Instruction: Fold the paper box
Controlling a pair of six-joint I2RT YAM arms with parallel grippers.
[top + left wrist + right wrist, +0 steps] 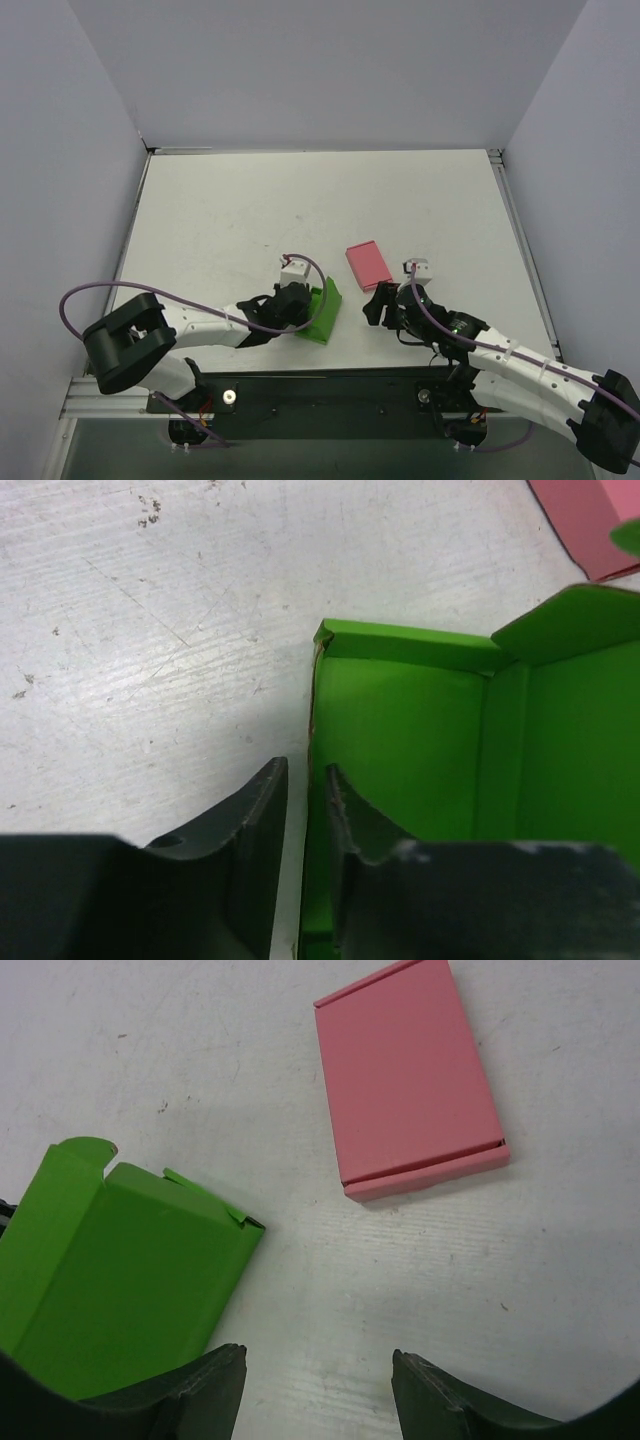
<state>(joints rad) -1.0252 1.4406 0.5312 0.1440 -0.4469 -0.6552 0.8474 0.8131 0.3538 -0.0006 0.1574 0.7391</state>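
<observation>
The paper box (pixel 322 312) is bright green and stands partly formed near the table's front edge, its open inside (pixel 400 730) facing the left wrist camera. My left gripper (pixel 306 306) straddles the box's left wall, one finger outside and one inside. Its jaws (pixel 305 770) are slightly open, and a sliver of table shows between the outer finger and the wall. My right gripper (pixel 385 300) hovers to the right of the box, open with only bare table between its fingers (pixel 318 1355). The box's outer side (pixel 120 1270) lies just beside its left finger.
A flat pink box (pixel 367 263) lies on the table behind the right gripper and to the right of the green box, also seen in the right wrist view (pixel 410 1080). The white table (pixel 300 210) is walled at the back and on both sides.
</observation>
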